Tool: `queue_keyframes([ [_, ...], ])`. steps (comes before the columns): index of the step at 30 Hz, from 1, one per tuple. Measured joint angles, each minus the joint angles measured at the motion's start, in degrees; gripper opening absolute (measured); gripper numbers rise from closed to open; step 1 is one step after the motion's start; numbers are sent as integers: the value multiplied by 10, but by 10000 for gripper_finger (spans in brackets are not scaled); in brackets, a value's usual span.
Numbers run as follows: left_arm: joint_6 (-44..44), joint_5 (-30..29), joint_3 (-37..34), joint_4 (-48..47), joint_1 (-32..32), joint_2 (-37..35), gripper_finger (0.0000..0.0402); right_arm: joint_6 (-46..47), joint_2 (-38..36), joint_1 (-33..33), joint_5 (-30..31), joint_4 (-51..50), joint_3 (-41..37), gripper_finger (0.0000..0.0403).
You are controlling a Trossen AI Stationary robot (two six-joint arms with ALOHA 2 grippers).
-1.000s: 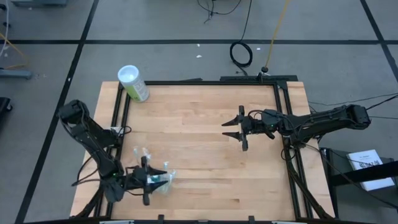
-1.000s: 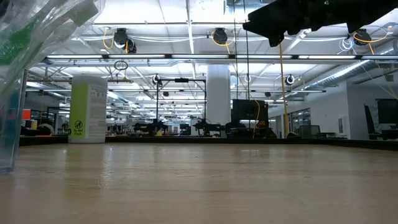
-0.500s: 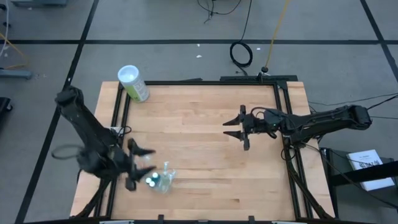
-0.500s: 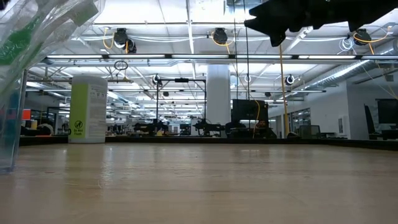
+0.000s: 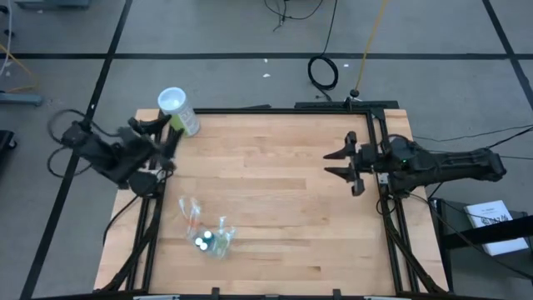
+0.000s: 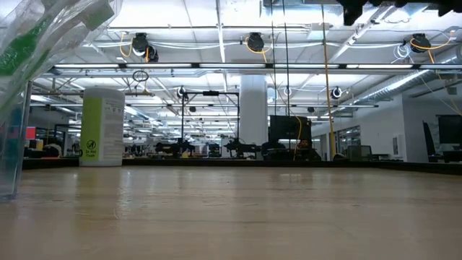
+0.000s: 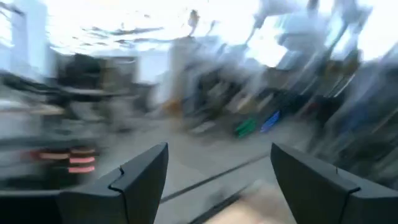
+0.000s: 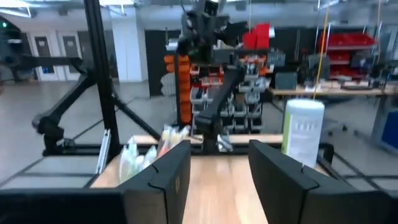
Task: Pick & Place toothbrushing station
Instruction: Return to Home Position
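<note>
The toothbrushing station (image 5: 210, 239), a small clear holder with white toothbrushes and blue-capped tubes, stands by its base on the wooden table (image 5: 275, 200) near the front left. It also shows at the low view's left edge (image 6: 18, 79) and in the right wrist view (image 8: 146, 152). My left gripper (image 5: 162, 137) is raised over the table's far left corner, open and holding nothing (image 7: 217, 180). My right gripper (image 5: 346, 167) hovers open and bare near the right edge (image 8: 219, 180).
A large green canister (image 5: 177, 111) with a white lid stands at the far left corner, just beside my left gripper (image 6: 101, 126). Clear plastic wraps the toothbrushes standing in the station. Bare wood spans the table's middle and right.
My left gripper has drawn back from the station toward the table's left edge, then risen and swung to the far left corner by the canister, tipping upward. The station stays standing where it was. My right gripper has pulled back toward the right edge and risen a little.
</note>
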Motion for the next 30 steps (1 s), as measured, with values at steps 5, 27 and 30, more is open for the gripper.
queue_keyframes([
  [5,-36,-169,-34,-102,65,-4,290,43,-30,0,0,-116,0,155],
  [27,-359,449,-280,-308,321,-157,289,7,-131,-1,3,-150,-63,157],
  [30,-365,452,-315,-309,348,-211,290,18,-170,-1,1,-150,-81,157],
])
